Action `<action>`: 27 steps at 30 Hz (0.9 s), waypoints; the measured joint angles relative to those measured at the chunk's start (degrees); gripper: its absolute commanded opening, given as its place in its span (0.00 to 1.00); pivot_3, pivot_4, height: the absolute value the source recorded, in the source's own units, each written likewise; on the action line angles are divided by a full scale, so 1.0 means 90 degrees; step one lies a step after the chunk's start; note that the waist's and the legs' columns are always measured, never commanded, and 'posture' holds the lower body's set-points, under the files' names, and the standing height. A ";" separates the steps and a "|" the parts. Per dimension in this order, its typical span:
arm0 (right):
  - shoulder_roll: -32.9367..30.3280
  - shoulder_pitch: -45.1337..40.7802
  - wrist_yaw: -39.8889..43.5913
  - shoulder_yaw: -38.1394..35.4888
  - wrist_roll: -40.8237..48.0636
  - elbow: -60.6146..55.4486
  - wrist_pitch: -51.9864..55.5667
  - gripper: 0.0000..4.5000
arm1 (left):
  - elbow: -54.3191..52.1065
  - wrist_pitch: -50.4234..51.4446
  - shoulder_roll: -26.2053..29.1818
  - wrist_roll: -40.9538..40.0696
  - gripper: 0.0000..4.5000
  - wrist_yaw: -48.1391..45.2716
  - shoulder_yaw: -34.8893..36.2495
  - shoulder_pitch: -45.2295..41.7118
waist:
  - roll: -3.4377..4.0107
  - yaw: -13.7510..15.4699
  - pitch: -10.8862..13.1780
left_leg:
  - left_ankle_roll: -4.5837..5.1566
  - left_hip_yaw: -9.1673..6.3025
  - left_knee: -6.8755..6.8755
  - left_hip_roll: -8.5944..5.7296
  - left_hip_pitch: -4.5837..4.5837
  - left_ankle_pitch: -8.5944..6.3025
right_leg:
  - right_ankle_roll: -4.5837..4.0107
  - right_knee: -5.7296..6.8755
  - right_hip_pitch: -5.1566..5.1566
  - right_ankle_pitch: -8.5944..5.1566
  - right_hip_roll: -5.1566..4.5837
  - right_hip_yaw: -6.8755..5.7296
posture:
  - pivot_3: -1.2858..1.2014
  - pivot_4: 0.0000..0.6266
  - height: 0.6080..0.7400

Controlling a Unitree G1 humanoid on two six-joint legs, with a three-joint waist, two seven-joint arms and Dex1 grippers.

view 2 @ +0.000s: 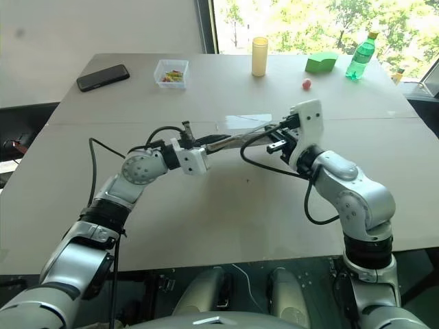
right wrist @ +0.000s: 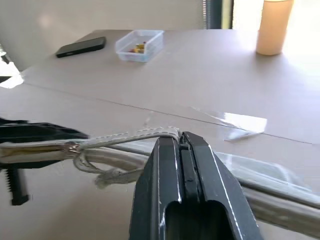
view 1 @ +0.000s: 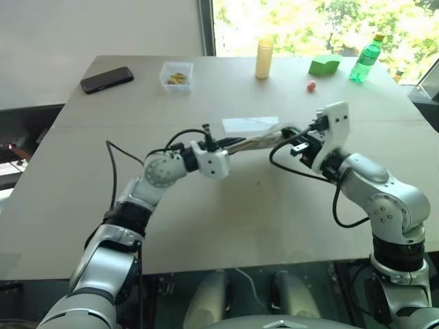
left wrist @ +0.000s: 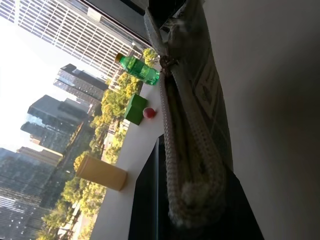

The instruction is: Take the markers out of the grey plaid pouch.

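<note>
The flat grey plaid fabric pouch [view 1: 257,142] hangs stretched above the pale tabletop [view 1: 226,219] centre, between both arms. The left end effector [view 1: 218,145] is clamped on its nine-o'clock end; the right end effector [view 1: 296,136] is pinched together on the zipper's pull cord, partway along the pouch. This two-handed hold probably steadies the pouch for opening. It looks narrow and taut, with a braided pale cord [left wrist: 187,165] along its edge. No marker is visible.
</note>
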 measured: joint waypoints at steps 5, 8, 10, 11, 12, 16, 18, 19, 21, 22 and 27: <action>-0.0502 0.0254 -0.0201 -0.0527 -0.0502 0.0527 -0.0151 0.00 | 0.0001 -0.0106 0.0185 -0.0198 0.00 -0.0080 0.0102 0.0280 | 0.0009 0.0001 0.0002 | 0.0000 0.0004 -0.0005 0.0001 -0.0002 0.0000 | 0.0000 -0.0007 -0.0001 0.0000 -0.0001 0.0003 | 0.52 0.24 1.00; -0.0835 0.0401 -0.0263 -0.0783 -0.0700 0.0767 -0.0217 0.00 | 0.0011 -0.0084 0.0185 -0.0599 0.00 -0.0331 0.0132 0.0292 | 0.0012 0.0009 0.0001 | 0.0001 0.0005 -0.0005 0.0000 -0.0002 0.0000 | 0.0000 -0.0009 0.0000 0.0000 -0.0003 0.0003 | 0.52 0.24 1.00; -0.1011 0.0545 -0.0200 -0.0700 -0.0766 0.0723 -0.0301 0.00 | 0.0011 0.0043 0.0101 -0.0931 0.00 -0.0588 0.0127 0.0273 | 0.0015 -0.0005 0.0000 | 0.0002 0.0008 -0.0005 0.0001 -0.0001 -0.0001 | 0.0000 -0.0009 0.0000 0.0000 -0.0002 0.0007 | 0.52 0.24 1.00; -0.1232 0.0667 -0.0085 -0.0592 -0.0795 0.0657 -0.0334 0.00 | 0.0012 0.0111 0.0077 -0.1051 0.00 -0.0707 0.0126 0.0264 | 0.0017 -0.0008 0.0001 | 0.0003 0.0009 -0.0006 0.0002 -0.0001 -0.0001 | 0.0000 -0.0009 0.0000 0.0000 -0.0002 0.0007 | 0.52 0.24 1.00; -0.1591 0.0887 0.0186 -0.0463 -0.0806 0.0512 -0.0381 0.06 | 0.0022 0.0206 0.0079 -0.1232 0.00 -0.0903 0.0125 0.0260 | 0.0019 -0.0008 0.0001 | 0.0005 0.0009 -0.0006 0.0003 -0.0001 -0.0003 | 0.0000 -0.0011 -0.0001 0.0000 0.0000 0.0007 | 0.52 0.24 1.00; -0.2399 0.1618 0.0927 -0.0501 -0.0608 -0.0236 -0.0163 0.32 | 0.0125 0.0380 0.0144 -0.1604 0.00 -0.1310 0.0188 0.0254 | 0.0021 -0.0002 0.0002 | 0.0030 0.0008 -0.0005 0.0007 -0.0003 -0.0017 | 0.0000 -0.0014 0.0000 0.0000 0.0001 0.0007 | 0.52 0.24 1.00; -0.2660 0.1988 0.1395 -0.0916 0.0177 -0.1095 0.0385 0.39 | 0.0268 0.0460 0.0172 -0.1691 0.00 -0.1394 0.0361 0.0233 | 0.0020 0.0003 0.0002 | 0.0033 0.0004 -0.0003 0.0013 -0.0004 -0.0019 | 0.0000 -0.0017 0.0002 0.0000 0.0001 0.0004 | 0.52 0.24 1.00; -0.2655 0.1979 0.1435 -0.1012 0.0381 -0.1262 0.0473 0.37 | 0.0292 0.0489 0.0176 -0.1700 0.00 -0.1401 0.0382 0.0215 | 0.0020 -0.0011 0.0002 | 0.0034 0.0006 -0.0002 0.0014 -0.0003 -0.0020 | 0.0001 -0.0017 0.0002 0.0000 0.0001 0.0005 | 0.52 0.24 1.00; -0.2432 0.1637 0.1372 -0.1317 0.1215 -0.1699 0.0835 0.24 | 0.0298 0.0519 0.0107 -0.1713 0.00 -0.1451 0.0401 0.0114 | 0.0020 -0.0028 0.0002 | 0.0037 0.0012 -0.0001 0.0016 0.0006 -0.0021 | 0.0001 -0.0021 0.0008 0.0001 0.0000 0.0012 | 0.52 0.24 1.00; -0.2293 0.1417 0.1285 -0.1397 0.1537 -0.1806 0.0935 0.17 | 0.0289 0.0521 0.0051 -0.1722 0.00 -0.1476 0.0401 0.0077 | 0.0020 -0.0026 0.0002 | 0.0037 0.0012 -0.0001 0.0016 0.0010 -0.0022 | -0.0001 -0.0021 0.0011 0.0002 -0.0001 0.0013 | 0.52 0.24 1.00; -0.1812 0.0847 0.0677 -0.1258 0.2286 -0.1869 0.1287 0.01 | 0.0260 0.0538 0.0032 -0.1754 0.00 -0.1605 0.0434 0.0078 | 0.0018 0.0009 0.0001 | 0.0037 0.0006 -0.0002 0.0020 0.0036 -0.0022 | -0.0007 -0.0025 0.0044 0.0005 -0.0015 0.0018 | 0.52 0.24 1.00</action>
